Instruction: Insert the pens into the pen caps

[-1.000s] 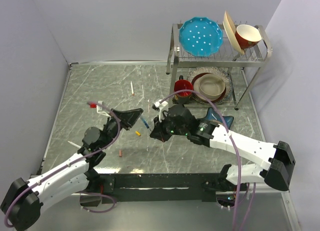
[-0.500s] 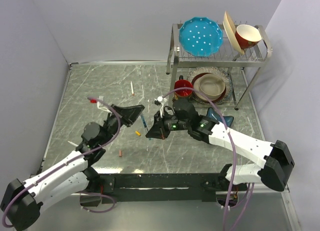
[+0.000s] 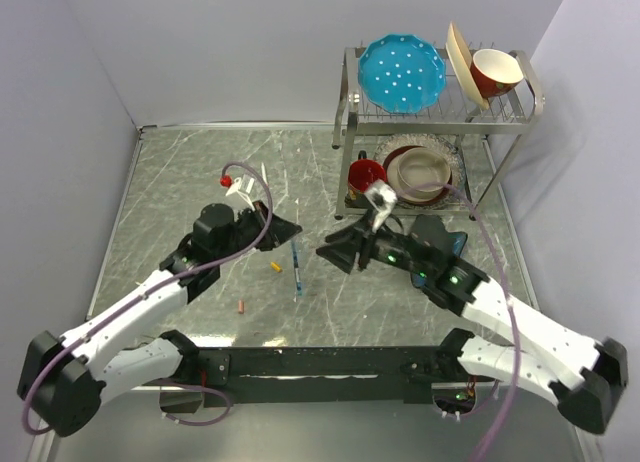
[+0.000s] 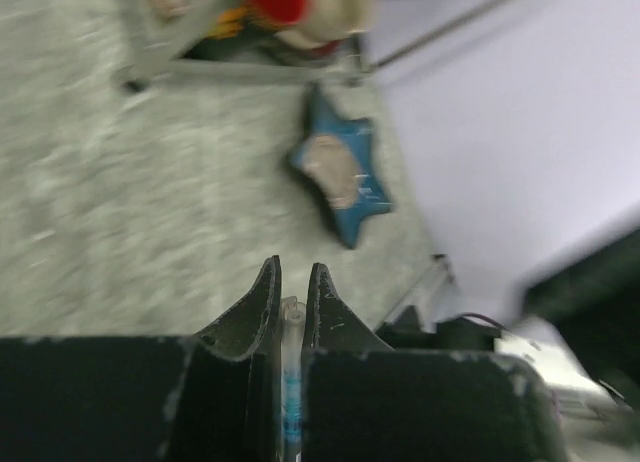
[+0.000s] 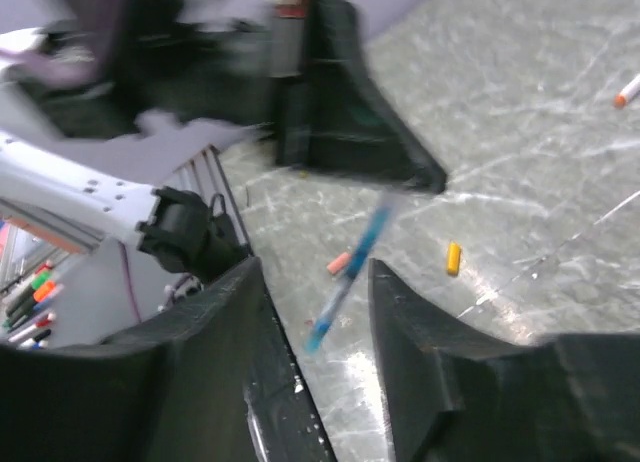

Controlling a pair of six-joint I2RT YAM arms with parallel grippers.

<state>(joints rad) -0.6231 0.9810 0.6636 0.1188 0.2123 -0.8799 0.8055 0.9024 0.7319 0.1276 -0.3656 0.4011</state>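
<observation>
Grips blue pen in L hand, apparently; holds R hand apart, empty, right of pen; yellow cap left.

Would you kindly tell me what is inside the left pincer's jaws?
A thin pen with blue inside, clamped in the left pincer. Its rear end sticks out free of the pincer's body.

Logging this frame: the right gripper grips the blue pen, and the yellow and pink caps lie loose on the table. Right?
Wrong gripper: the left gripper grips the blue pen, as the left wrist view shows; the right gripper is open. The yellow cap and pink cap do lie loose on the table.
</observation>
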